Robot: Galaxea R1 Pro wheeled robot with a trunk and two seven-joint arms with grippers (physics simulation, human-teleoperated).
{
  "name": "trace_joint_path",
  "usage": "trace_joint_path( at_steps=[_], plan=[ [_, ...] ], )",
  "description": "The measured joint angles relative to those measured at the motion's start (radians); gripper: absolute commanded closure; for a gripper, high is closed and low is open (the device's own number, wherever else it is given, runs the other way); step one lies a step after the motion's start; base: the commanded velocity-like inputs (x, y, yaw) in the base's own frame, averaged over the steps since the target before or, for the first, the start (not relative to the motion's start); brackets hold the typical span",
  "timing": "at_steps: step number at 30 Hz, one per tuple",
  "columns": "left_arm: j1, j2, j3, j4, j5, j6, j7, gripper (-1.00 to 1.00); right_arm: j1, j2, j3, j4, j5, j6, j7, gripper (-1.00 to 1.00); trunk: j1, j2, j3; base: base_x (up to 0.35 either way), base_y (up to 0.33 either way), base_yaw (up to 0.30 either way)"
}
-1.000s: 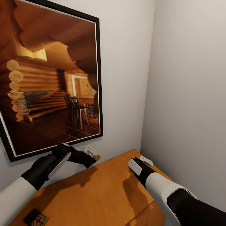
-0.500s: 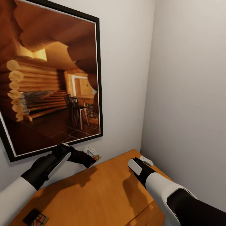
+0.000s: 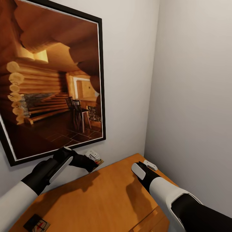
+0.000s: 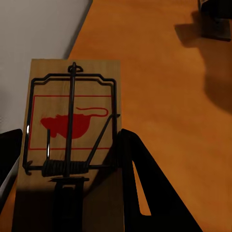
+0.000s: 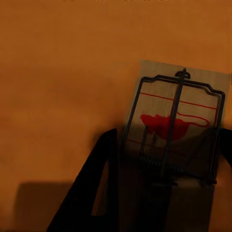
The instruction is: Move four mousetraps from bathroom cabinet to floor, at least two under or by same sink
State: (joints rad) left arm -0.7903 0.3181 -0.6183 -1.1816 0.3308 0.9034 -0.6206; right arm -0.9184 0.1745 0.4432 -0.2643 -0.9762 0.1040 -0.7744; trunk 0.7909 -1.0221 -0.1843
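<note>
Two flat brown wooden mousetraps [image 4: 72,140] [image 5: 176,125], black wire, red mouse print — one clamped in each dark gripper [image 3: 93,159] [image 3: 149,165] above orange-brown wooden cabinet top [image 3: 106,196], arms reaching forward.

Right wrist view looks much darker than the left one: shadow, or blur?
Shadow, not blur: in the right wrist view the mousetrap has its near half shaded, yet its wire stays sharp. In the left wrist view the other mousetrap is lit except at its near end. In the head view both arms cast soft shadows on the cabinet.
</note>
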Motion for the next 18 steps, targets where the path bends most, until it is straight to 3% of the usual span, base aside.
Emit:
trace_joint_path(
  at_steps=[18],
  plan=[
    [0.0,0.001,0.002,0.0,0.0,0.0,0.0,1.0,0.0,0.0,0.002,-0.001,-0.002,-0.001,-0.003,1.0,0.0,0.0,0.0,0.0,0.0,0.0]
  ],
)
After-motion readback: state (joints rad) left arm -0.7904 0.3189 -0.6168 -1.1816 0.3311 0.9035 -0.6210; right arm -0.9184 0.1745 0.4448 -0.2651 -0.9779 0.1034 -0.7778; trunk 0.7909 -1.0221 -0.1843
